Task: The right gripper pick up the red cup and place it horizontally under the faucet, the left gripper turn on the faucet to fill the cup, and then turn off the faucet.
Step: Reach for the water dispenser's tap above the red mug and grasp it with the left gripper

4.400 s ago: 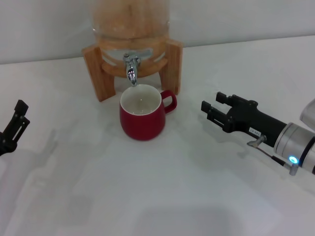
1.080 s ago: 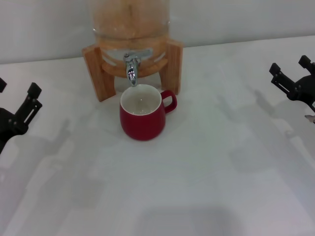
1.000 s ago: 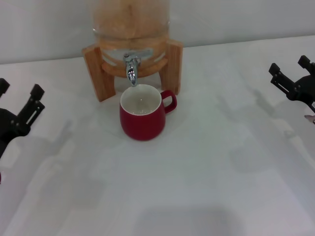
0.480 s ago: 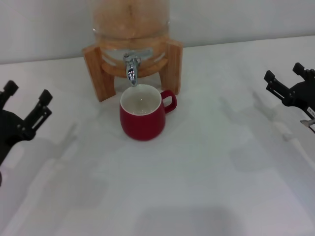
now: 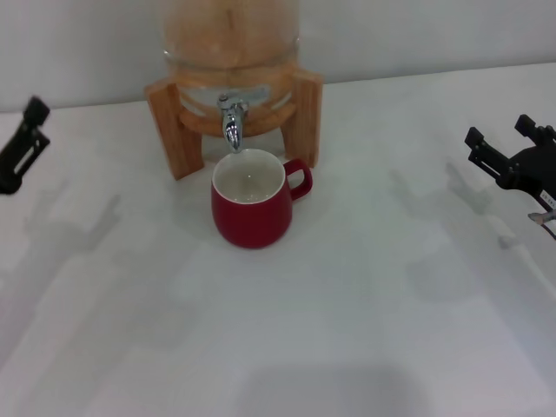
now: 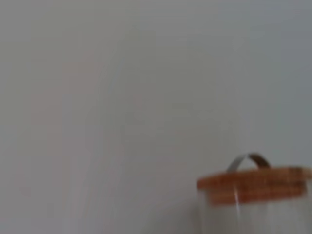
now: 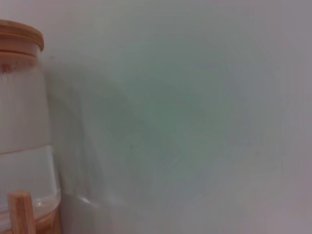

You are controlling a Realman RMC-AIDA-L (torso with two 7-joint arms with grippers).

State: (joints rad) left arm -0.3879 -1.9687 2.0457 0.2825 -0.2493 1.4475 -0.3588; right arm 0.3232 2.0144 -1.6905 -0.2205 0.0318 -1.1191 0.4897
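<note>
The red cup (image 5: pixel 250 208) stands upright on the white table, its white inside showing and its handle pointing to the right. It sits directly below the chrome faucet (image 5: pixel 232 120) of the glass dispenser (image 5: pixel 233 39) in its wooden stand (image 5: pixel 169 130). My left gripper (image 5: pixel 24 139) is at the far left edge, raised and well away from the faucet; only part of it shows. My right gripper (image 5: pixel 502 139) is open and empty at the far right, far from the cup.
The dispenser's wooden lid (image 6: pixel 253 183) with a metal handle shows in the left wrist view. The right wrist view shows the glass jar (image 7: pixel 22 122) and a stand post (image 7: pixel 19 212). A pale wall runs behind the table.
My left gripper has moved up and back along the left edge, now partly out of view. My right gripper has moved right, away from the cup. The cup has not moved.
</note>
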